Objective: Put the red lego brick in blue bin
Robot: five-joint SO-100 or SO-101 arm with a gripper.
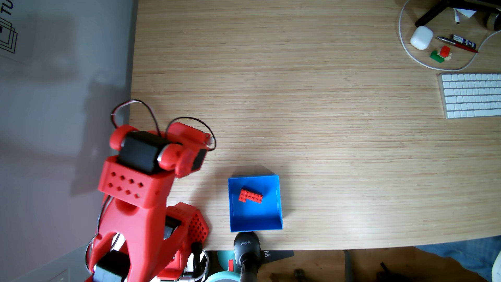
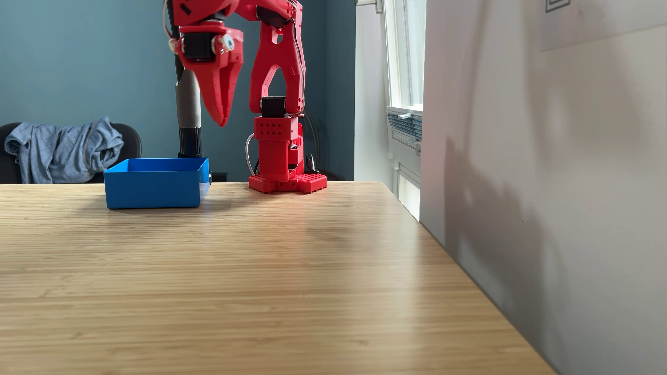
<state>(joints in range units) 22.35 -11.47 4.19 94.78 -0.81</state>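
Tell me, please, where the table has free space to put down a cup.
The wide bare middle of the table, between the blue bin and the keyboard, is free. The corner beyond the keyboard is crowded with a white case, pens and a cable.

We are in a home office. Our wooden worktop (image 1: 298, 95) carries a keyboard (image 1: 471, 95), pens (image 1: 458, 43) and an earbud case (image 1: 421, 38). A shirt (image 2: 61, 148) drapes a chair.

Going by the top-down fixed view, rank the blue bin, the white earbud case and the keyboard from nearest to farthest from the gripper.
1. blue bin, just right of the arm, low in the view; gripper seen in a fixed view.
2. keyboard, right edge, mid-height.
3. white earbud case, top right corner. The last two are close to call.
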